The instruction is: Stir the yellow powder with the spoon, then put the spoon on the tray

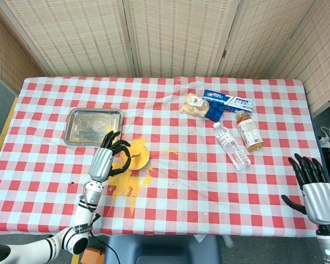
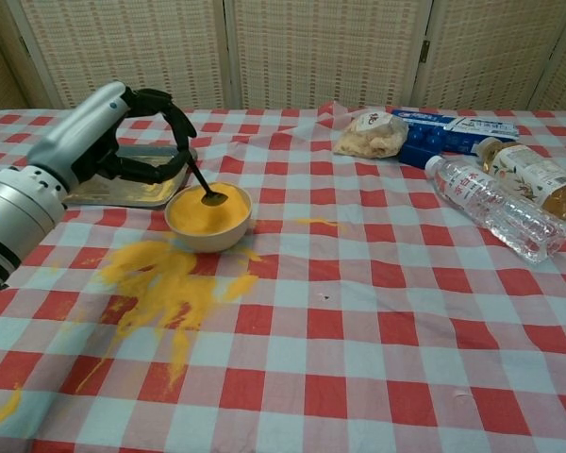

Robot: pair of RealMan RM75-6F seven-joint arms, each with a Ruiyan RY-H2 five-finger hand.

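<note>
Pinching one dark spoon by its handle: left hand, thumb and a finger closed on the stem, other fingers curled loosely above. Spoon tilted, bowl end down over the middle of one cream bowl, resting on or just above the yellow powder that fills it; contact not clear from either view. Bowl just right of and below the hand in the chest view, directly beside the fingertips in the head view. One metal tray just behind the hand, lying flat on the cloth, with smears of yellow inside. One broad splash of spilled powder on the near side of the bowl, under the forearm, plus one small streak to the right of the bowl. Everything on one table under a red-and-white check cloth. Well off to the right of the hand, four grocery items grouped together: one bag of snacks, one blue box, one clear water bottle lying on its side, one brown drink bottle also lying down. Right hand far from all of it at the table's near right corner, fingers spread and pointing up, holding nothing.
</note>
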